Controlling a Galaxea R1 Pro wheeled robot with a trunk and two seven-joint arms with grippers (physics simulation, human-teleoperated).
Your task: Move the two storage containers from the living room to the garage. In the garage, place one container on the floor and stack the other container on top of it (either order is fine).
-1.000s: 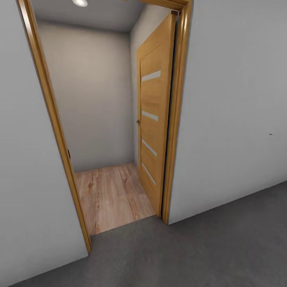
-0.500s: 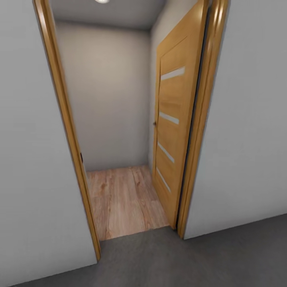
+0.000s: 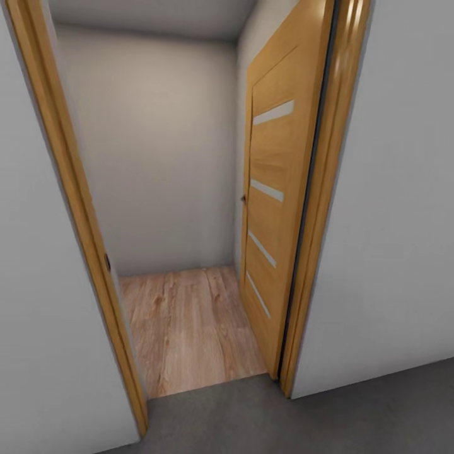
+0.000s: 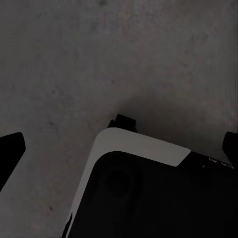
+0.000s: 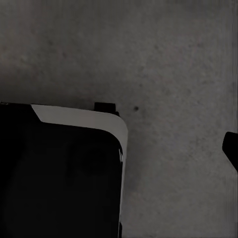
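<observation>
The left gripper (image 4: 119, 148) has its two dark fingertips (image 4: 11, 148) spread wide and holds nothing; beneath it lie the dark grey concrete floor (image 4: 99, 59) and the robot's black, white-edged base (image 4: 148, 198). Of the right gripper, one fingertip (image 5: 231, 148) shows at the frame's edge, so I cannot tell its state. Ahead, an open wooden door (image 3: 277, 208) with pale slots leads onto wood-plank flooring (image 3: 189, 328). No readable writing anywhere.
</observation>
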